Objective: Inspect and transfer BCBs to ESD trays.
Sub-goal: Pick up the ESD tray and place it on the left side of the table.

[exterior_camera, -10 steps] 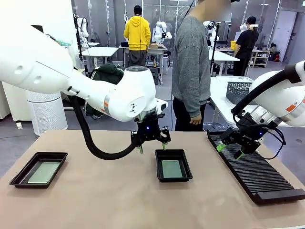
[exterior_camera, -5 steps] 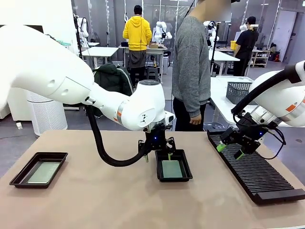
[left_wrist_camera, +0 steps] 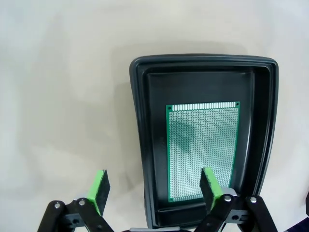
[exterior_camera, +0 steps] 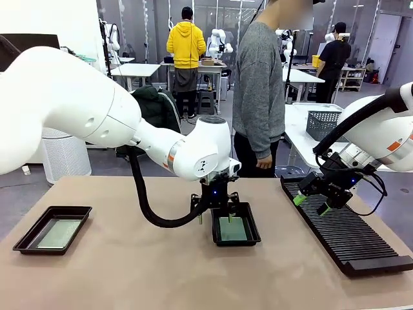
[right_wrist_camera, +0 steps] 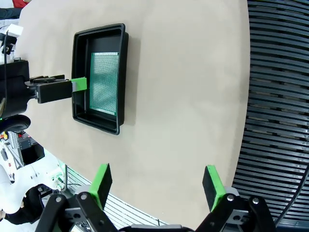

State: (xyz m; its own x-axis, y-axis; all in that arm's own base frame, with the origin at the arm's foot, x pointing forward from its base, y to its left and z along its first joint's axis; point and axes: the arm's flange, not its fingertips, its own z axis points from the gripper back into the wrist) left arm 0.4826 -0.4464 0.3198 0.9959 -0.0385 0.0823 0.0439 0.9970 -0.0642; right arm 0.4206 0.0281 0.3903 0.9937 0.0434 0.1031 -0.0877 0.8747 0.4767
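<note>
Two black ESD trays lie on the table, one in the middle (exterior_camera: 255, 227) and one at the left (exterior_camera: 24, 240). Each holds a green BCB: the middle one (exterior_camera: 232, 228) and the left one (exterior_camera: 58, 233). My left gripper (exterior_camera: 215, 218) hangs open low over the middle tray's far left part. In the left wrist view its fingers (left_wrist_camera: 153, 188) straddle the tray's side wall (left_wrist_camera: 137, 121), one pad outside, one over the BCB (left_wrist_camera: 203, 145). My right gripper (exterior_camera: 312, 204) hovers open and empty above the rack's far-left edge. The right wrist view (right_wrist_camera: 157, 186) shows that tray (right_wrist_camera: 77, 72) and BCB (right_wrist_camera: 105, 82).
A long black slotted rack (exterior_camera: 348, 239) lies along the table's right side, also in the right wrist view (right_wrist_camera: 275, 96). A person (exterior_camera: 258, 90) stands at the far edge behind the middle tray. A grey basket (exterior_camera: 322, 123) sits on another table behind.
My left arm has swung right and down, bringing its open gripper from beside the middle tray's far left corner to low over the tray. The right arm has not moved.
</note>
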